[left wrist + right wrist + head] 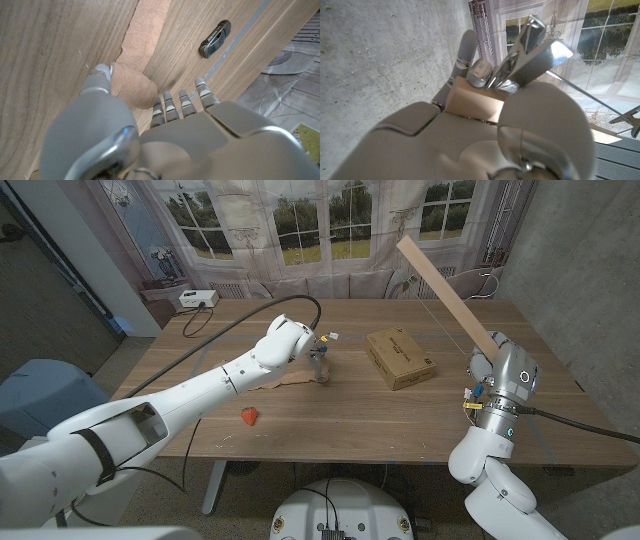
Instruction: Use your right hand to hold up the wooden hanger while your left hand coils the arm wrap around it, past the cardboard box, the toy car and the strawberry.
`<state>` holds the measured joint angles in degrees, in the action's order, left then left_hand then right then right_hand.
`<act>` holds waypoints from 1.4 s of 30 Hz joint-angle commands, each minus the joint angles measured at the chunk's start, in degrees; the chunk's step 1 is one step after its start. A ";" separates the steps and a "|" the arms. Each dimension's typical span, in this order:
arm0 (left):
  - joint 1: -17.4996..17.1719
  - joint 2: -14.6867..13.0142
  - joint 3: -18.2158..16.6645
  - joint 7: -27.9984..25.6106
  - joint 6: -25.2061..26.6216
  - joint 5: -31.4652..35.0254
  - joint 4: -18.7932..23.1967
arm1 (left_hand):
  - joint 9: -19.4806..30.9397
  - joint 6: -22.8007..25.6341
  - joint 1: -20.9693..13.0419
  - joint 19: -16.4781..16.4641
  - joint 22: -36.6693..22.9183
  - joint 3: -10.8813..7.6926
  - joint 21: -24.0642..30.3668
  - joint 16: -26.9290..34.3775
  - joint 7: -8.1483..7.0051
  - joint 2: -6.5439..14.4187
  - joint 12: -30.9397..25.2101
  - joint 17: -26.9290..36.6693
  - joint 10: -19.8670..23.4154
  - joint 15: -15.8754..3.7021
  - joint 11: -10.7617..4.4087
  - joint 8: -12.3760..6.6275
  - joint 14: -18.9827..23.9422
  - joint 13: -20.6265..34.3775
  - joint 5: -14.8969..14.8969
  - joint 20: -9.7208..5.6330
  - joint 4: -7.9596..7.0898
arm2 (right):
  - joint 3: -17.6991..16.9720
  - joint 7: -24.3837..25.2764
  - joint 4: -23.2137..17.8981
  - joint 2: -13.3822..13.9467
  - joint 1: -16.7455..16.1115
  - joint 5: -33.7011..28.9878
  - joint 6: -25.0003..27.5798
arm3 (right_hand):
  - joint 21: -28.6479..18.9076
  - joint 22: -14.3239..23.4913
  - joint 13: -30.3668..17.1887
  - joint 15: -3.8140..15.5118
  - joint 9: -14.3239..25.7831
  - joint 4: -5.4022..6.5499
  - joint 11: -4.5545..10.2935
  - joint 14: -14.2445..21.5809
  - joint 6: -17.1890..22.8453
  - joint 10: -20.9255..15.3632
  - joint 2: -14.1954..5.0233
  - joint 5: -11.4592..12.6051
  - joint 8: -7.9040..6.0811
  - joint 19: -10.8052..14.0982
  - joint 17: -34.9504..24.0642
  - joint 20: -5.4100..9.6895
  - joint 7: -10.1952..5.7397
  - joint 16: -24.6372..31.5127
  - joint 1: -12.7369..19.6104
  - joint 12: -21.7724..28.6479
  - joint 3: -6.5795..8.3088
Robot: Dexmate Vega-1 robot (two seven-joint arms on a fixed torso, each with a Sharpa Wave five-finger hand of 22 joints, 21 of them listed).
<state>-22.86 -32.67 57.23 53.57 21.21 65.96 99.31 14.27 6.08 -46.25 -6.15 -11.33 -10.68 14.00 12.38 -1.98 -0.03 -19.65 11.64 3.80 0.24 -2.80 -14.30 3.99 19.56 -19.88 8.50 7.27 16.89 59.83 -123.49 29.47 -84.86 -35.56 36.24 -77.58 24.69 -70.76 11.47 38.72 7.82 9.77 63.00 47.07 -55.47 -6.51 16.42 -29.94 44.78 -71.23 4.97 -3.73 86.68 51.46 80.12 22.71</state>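
The right robot hand (492, 366) gripped the wooden hanger (444, 285) at its lower end, tilting it toward 11 o'clock above the surface (330, 415), probably so wrapping had room. The left robot hand (322, 358) reached for the arm wrap (134, 84) on the wood near centre, likely to lift it. The cardboard box (400, 358) sat between them; the strawberry (249, 416) lay at 7 o'clock.

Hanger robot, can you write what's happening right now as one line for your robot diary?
right robot hand: holds wooden hanger up | left robot hand: reaches for arm wrap on table | cardboard box, strawberry: untouched
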 commanded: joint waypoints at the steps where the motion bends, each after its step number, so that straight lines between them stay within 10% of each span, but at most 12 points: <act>1: -0.14 -0.06 0.37 -1.96 -0.82 -1.26 -0.92 | -0.01 1.95 -1.73 -1.04 -0.15 -0.37 0.52 0.37 -0.82 0.04 -1.10 -0.15 2.18 -0.98 -1.09 -0.70 1.41 0.42 2.02 -0.51 0.81 | 0.61 0.09 -0.16 0.55 0.36 -0.30 0.88 | -0.33 -0.03 -0.15 0.69 -0.02 0.15 0.36 0.40 0.79 0.60 -3.55 0.12 -0.49 -0.48 -0.23 5.54 0.27 3.32 -2.93 0.49 0.49; 4: -0.58 -0.27 0.29 -3.30 -0.62 -1.31 -0.68 | -0.20 3.07 -2.82 -2.02 -0.13 -0.92 0.83 0.72 -0.39 0.99 -1.79 -0.25 3.75 -1.34 -1.19 -0.97 2.99 0.49 3.22 -0.67 1.04 | 0.60 0.09 -0.25 0.68 0.35 -0.29 0.93 | -0.42 -0.12 -0.15 0.69 -0.07 0.15 0.37 0.41 0.79 0.64 -3.54 0.11 -0.52 -0.51 -0.23 5.54 0.30 3.32 -2.95 0.61 0.51; 13: -2.11 -0.82 0.02 -6.84 0.17 -0.32 -0.02 | -1.72 19.44 -6.09 -10.71 -0.73 -2.62 4.32 6.13 -2.01 4.54 -8.91 0.64 24.19 -9.40 -7.71 -5.81 22.89 1.14 9.58 -3.74 1.17 | 0.55 0.08 -0.42 1.07 0.17 -0.35 1.15 | -0.78 -0.44 -0.14 0.69 -0.33 0.12 0.36 0.42 0.83 0.81 -3.51 0.05 -0.59 -0.54 -0.23 5.53 0.33 3.33 -3.00 1.06 0.62; 23: -4.74 -1.60 -1.96 -13.95 1.35 -2.26 0.77 | -1.69 39.91 -9.82 -17.27 -1.08 -7.34 8.19 11.20 -0.11 10.37 -15.01 2.78 41.68 -11.83 -6.88 -14.11 39.41 2.39 9.33 -6.05 1.24 | 0.49 -0.46 -1.06 1.65 -0.29 -0.60 1.71 | -1.44 -0.52 -0.12 0.68 -0.62 0.08 0.38 0.41 0.86 1.01 -3.48 -0.03 -0.71 -0.80 -0.23 5.55 0.33 3.32 -3.05 1.67 0.76; 42: -17.05 -5.94 -11.86 -42.51 3.77 -8.52 11.03 | 2.47 43.77 -14.88 -19.26 -2.10 -10.60 11.29 17.97 0.88 10.25 -21.48 11.90 46.23 -11.25 -5.35 -20.27 46.04 8.74 7.97 -6.39 1.37 | 1.22 -2.39 -0.90 2.79 0.12 -1.49 4.51 | -2.29 -1.05 -0.11 0.68 -0.81 0.01 0.36 0.34 0.78 1.39 -3.39 -0.17 -1.08 -1.45 -0.24 5.75 0.19 3.33 -3.15 2.75 0.99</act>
<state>-33.43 -36.42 50.73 26.56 24.52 61.21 104.95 15.92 28.34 -50.71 -24.57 -13.04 -16.37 24.62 29.20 7.49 2.00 -33.91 21.92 32.70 -6.15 5.35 -24.73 49.06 20.04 -10.67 2.14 12.62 17.81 58.22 -124.65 31.74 -85.10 -36.77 39.57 -79.35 23.63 -70.69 11.47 37.70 8.00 9.91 63.00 47.10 -54.62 -6.51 16.17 -30.80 43.47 -71.23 4.69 -3.77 86.70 51.47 82.30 23.24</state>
